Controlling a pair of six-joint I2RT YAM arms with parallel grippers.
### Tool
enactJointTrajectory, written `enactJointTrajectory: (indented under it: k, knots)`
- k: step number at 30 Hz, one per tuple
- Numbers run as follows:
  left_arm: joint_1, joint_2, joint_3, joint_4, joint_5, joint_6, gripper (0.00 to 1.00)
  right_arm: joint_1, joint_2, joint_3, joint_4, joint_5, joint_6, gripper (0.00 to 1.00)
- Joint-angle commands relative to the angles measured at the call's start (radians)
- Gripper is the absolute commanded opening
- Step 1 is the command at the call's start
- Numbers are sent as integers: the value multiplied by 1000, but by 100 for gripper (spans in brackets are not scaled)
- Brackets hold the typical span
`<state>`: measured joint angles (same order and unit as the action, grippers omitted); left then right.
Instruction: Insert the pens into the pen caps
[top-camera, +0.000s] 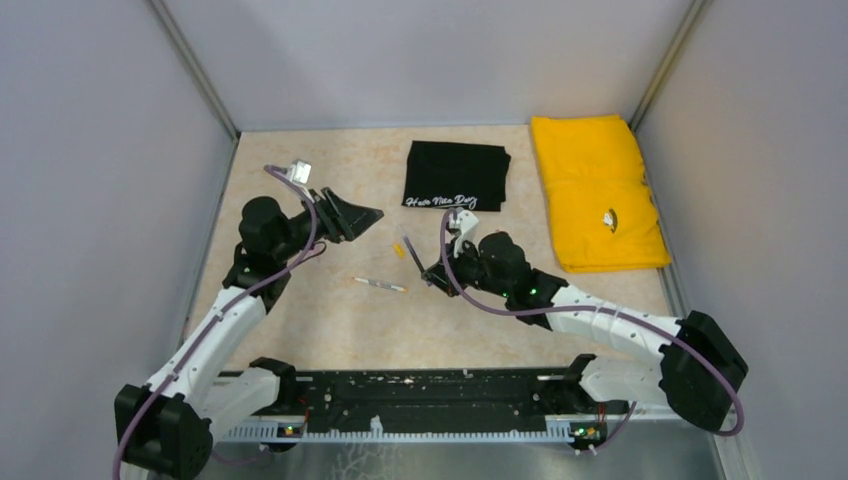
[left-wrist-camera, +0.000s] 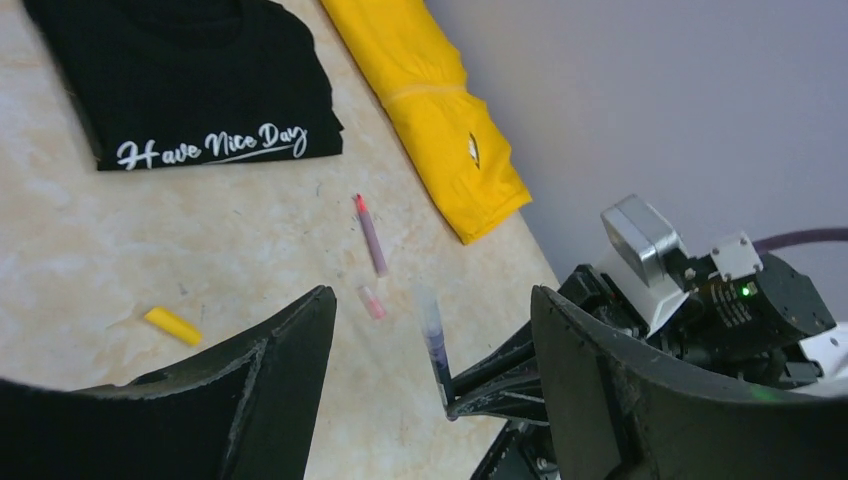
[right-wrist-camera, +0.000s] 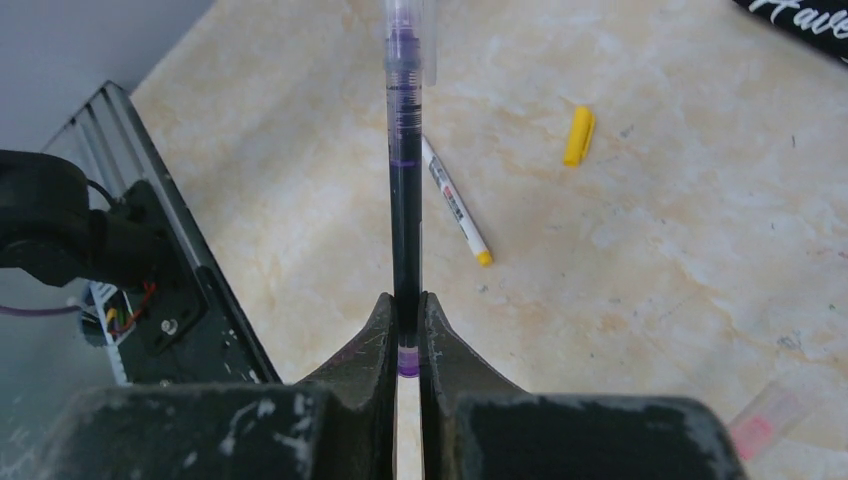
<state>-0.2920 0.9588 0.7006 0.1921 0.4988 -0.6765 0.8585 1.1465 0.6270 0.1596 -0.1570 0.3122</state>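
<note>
One dark pen (right-wrist-camera: 404, 200) clamped by its end in the right gripper (right-wrist-camera: 407, 310) — near the black shirt (top-camera: 456, 170), left gripper (left-wrist-camera: 432, 296) spread apart, empty.

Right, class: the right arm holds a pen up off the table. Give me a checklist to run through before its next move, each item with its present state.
1. Right gripper jaws shut on the purple pen: ok.
2. Pen in line with the jaws, not skewed: ok.
3. Left gripper open and empty, free to fetch a cap: ok.
4. Yellow cap lying free, nothing touching it: ok.
5. Held pen's far end bare or capped: cannot tell.
6. White pen lying apart from the yellow cap: ok.
</note>
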Motion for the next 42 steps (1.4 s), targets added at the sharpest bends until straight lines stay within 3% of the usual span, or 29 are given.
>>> enactJointTrajectory:
  k: [1, 11, 18, 31, 38, 42]
  knots:
    - [0, 34, -19, 120, 158, -31, 76, -11, -30, 39, 146, -42, 59, 0]
    - [-16, 110, -7, 198, 280, -34, 72, -11, 39, 156, 161, -38, 71, 0]
    - [-62, 129, -20, 220, 285, -31, 71, -12, 105, 227, 223, -24, 110, 0]
    - [-78, 143, -30, 214, 241, -24, 31, -11, 164, 270, 271, -51, 146, 0]
    - [-79, 169, 54, 77, 164, 71, 5, -11, 183, 280, 242, -59, 134, 0]
    - [-77, 188, 142, -116, 20, 186, 0, -12, 195, 277, 203, -70, 123, 15]
